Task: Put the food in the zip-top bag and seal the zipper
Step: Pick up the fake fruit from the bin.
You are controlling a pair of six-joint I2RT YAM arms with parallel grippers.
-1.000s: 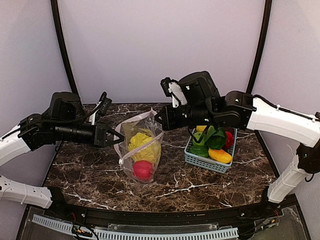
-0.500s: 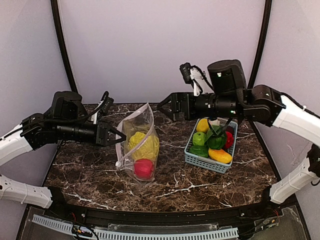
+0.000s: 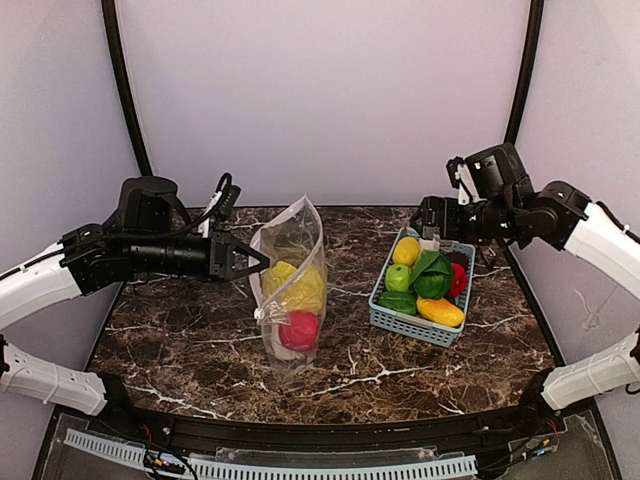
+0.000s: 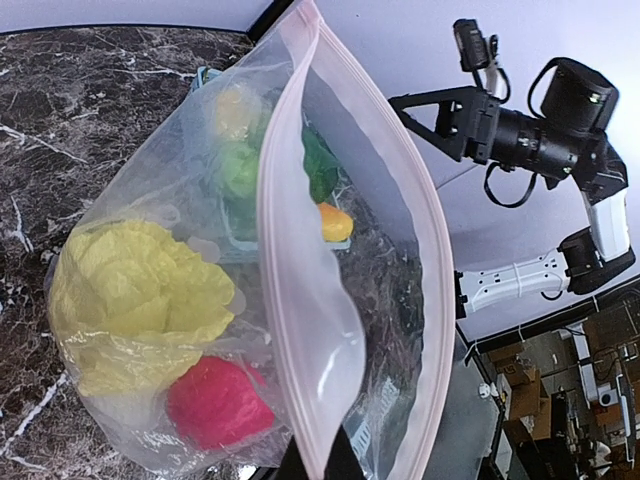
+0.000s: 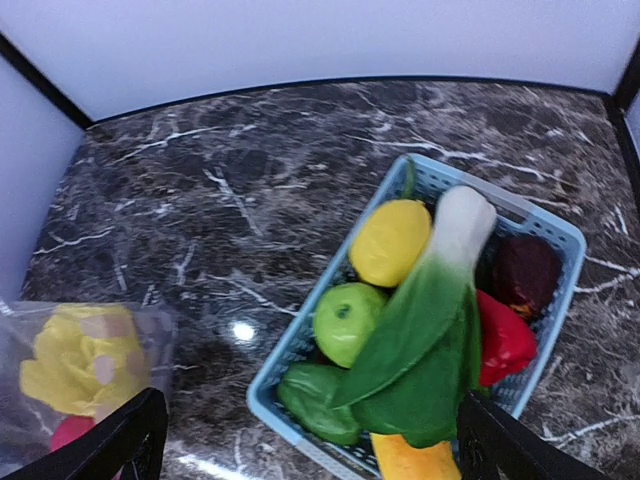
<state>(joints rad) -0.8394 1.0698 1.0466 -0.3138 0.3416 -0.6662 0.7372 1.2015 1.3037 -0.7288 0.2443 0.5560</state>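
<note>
The zip-top bag (image 3: 290,262) stands upright in the middle of the table (image 3: 180,340), its mouth gaping upward. It is thin, clear film, so it looks light and floppy and will likely slump wherever it is not held. The pinkish zipper (image 4: 266,200) is the firmest line on it and the sensible place to pinch. The left gripper (image 3: 248,262) has done that: its jaws are clamped on the mouth edge at the strip, keeping the bag up.

There is one bag with two pieces inside, a napa cabbage (image 4: 140,300) and below it a red fruit (image 4: 215,405). Both look like light, hard-skinned toys, smooth enough to slip, and are probably best taken across their widest part.

To the right stands one light-blue basket (image 3: 400,325). Seven pieces can be made out in it:
- one lemon (image 5: 390,240)
- one green apple (image 5: 348,322)
- one orange-yellow pepper (image 3: 440,311)
- one leafy vegetable (image 5: 420,330) lying across the others
- one dark red round fruit (image 5: 525,272)
- one bright red piece (image 5: 503,340)
- one dark green piece (image 5: 315,400)

The right gripper (image 3: 425,215) hangs over the basket's far left end, its jaws spread wide and empty.
</note>
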